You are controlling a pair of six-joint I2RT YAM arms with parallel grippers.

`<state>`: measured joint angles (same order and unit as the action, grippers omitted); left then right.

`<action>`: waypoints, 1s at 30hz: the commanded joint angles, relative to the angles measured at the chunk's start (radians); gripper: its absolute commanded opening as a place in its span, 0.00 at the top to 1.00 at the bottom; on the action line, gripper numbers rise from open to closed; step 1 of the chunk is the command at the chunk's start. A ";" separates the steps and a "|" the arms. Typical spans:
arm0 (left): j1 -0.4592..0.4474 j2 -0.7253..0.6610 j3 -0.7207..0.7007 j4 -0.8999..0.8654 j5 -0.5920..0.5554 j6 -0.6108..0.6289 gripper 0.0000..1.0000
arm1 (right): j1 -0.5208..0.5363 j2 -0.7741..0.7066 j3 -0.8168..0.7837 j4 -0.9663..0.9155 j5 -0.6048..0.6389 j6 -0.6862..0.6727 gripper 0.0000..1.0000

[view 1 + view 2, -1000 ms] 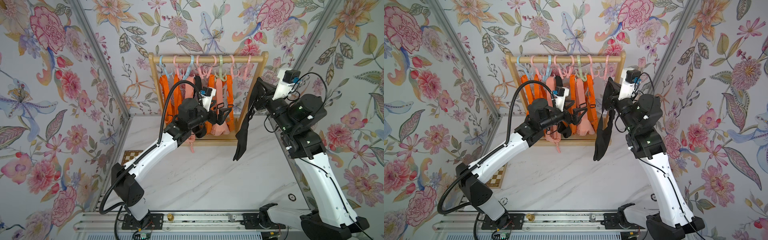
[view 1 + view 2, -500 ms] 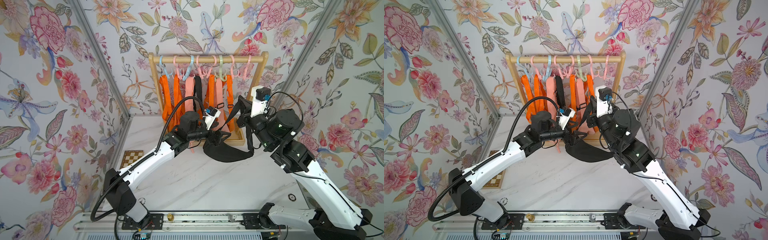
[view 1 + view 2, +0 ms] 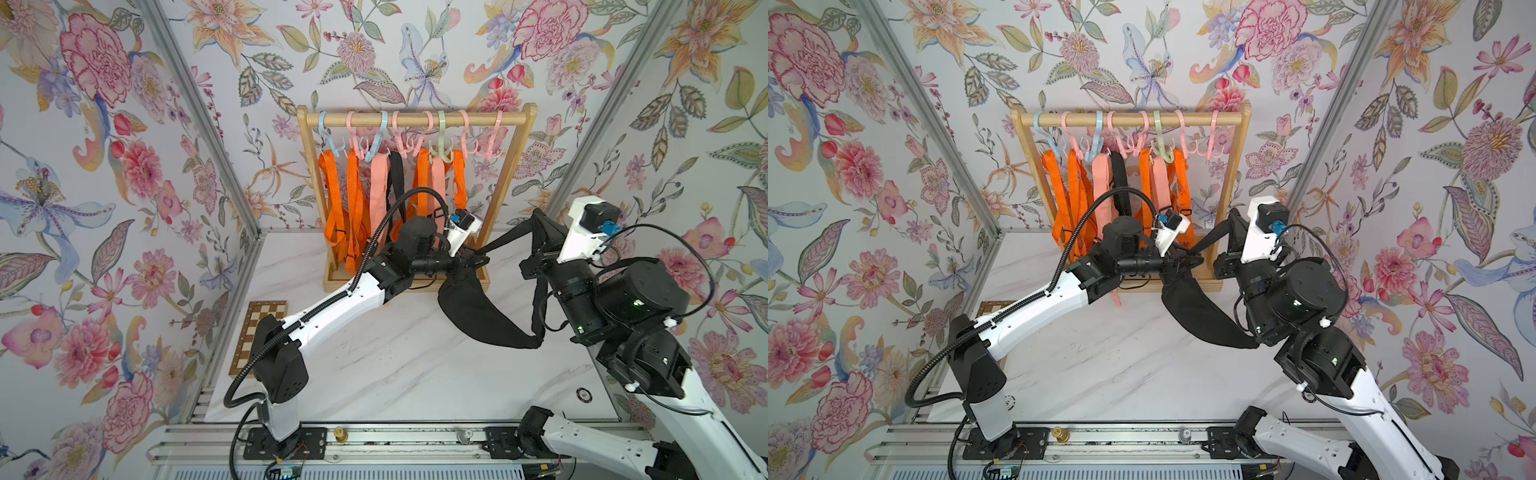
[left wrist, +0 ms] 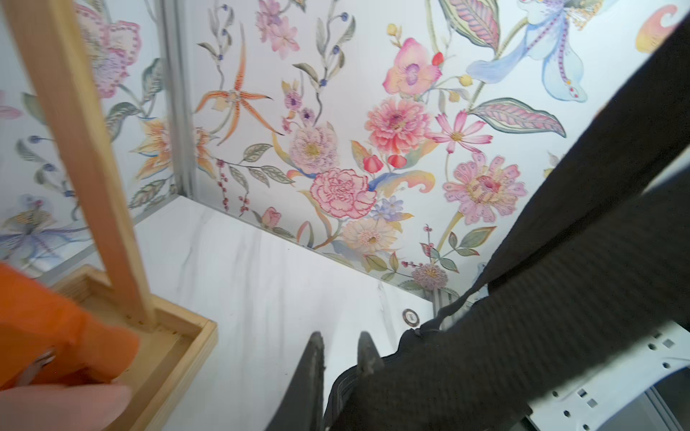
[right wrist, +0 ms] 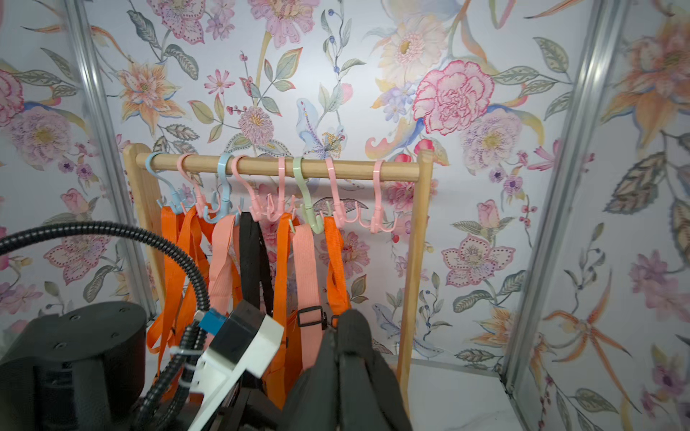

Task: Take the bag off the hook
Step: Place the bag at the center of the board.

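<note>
R pincer (image 3: pixel 540 232) clenched on bag (image 3: pixel 482 320), L pincer (image 3: pixel 478 262) at bag's end, grip unclear

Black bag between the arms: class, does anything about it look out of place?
Yes. The black bag is off the rack, slung sagging between the right gripper, shut on its strap, and the left gripper at its other end.

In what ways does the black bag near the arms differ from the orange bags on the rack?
The black bag is off the hooks, hanging by its strap from the right gripper; the orange bags hang on hooks. It is black, they are orange. All have flat straps.
</note>
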<state>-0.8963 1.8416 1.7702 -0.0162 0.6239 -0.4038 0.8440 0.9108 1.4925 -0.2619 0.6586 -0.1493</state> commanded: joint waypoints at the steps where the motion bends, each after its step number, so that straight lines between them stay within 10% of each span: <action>1: -0.060 0.055 0.001 0.013 -0.007 -0.086 0.82 | -0.016 0.012 0.068 0.071 0.150 -0.139 0.97; 8: -0.082 0.181 -0.132 0.273 -0.045 -0.320 0.83 | -0.262 0.082 -0.052 0.055 0.110 -0.051 0.97; 15: -0.048 0.451 0.032 0.273 0.053 -0.424 0.85 | -0.638 0.207 -0.165 -0.103 -0.284 0.297 0.98; 30: 0.038 0.522 -0.043 0.166 -0.039 -0.407 0.76 | -0.763 0.386 -0.256 -0.092 -0.533 0.461 0.99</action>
<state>-0.8814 2.3856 1.7817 0.2405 0.6132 -0.8272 0.0956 1.2861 1.2209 -0.3992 0.1616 0.2497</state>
